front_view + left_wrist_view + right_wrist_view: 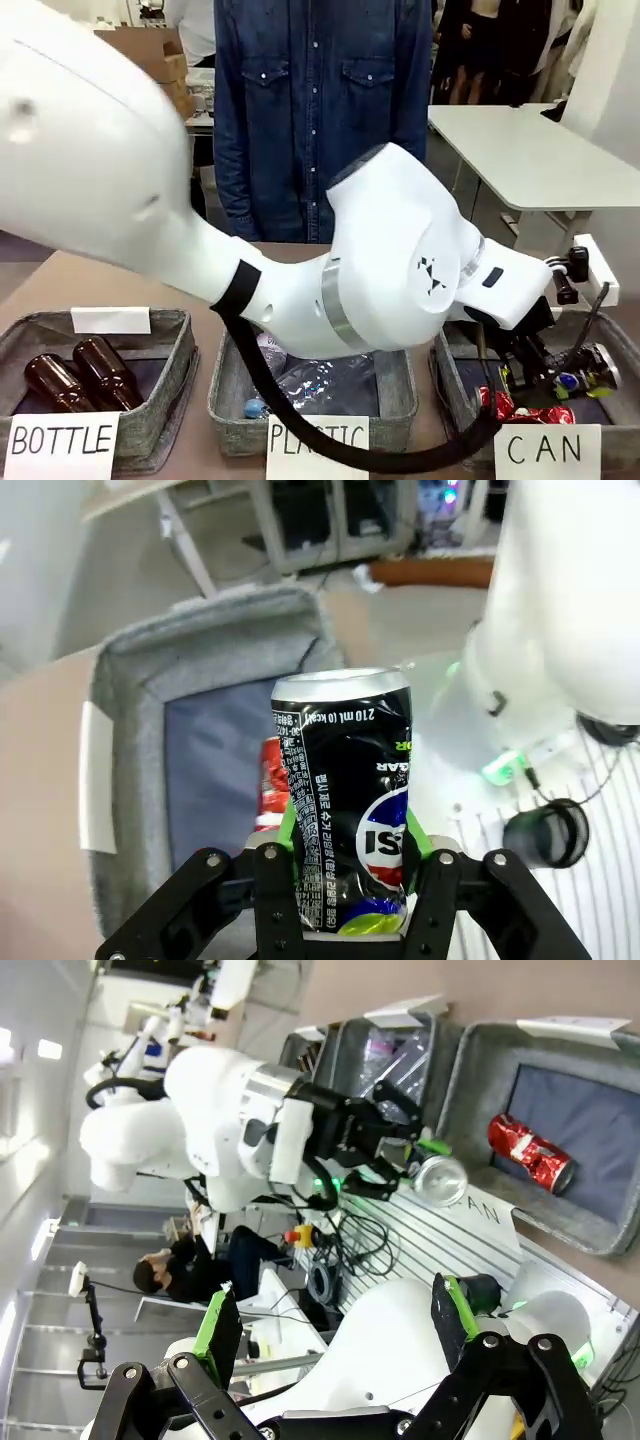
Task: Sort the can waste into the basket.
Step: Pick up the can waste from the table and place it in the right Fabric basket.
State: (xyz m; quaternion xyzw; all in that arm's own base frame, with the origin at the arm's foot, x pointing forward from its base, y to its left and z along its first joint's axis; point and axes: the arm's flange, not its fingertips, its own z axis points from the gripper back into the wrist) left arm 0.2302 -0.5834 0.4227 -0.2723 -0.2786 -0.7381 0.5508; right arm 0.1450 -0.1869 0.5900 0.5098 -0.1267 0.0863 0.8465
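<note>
Pepsi can (352, 800) sits centre-bottom of the left wrist view, upright, pinched betw. the left gripper (350, 865) and its green pads (288, 815), above the CAN basket (140, 680). Red crushed can (530, 1152) lies inside that basket, upper right of the right wrist view. Right gripper (335, 1325) at bottom there, fingers spread, holding nothing. Front view: PLASTIC basket (225, 395) bottom centre w/ clear bottles (320, 380); BOTTLE basket (165, 395) lower left w/ brown bottles (85, 372).

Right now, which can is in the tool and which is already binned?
The black Pepsi can is clamped in the left tool, held above the CAN basket. The crushed red can already lies inside it.
</note>
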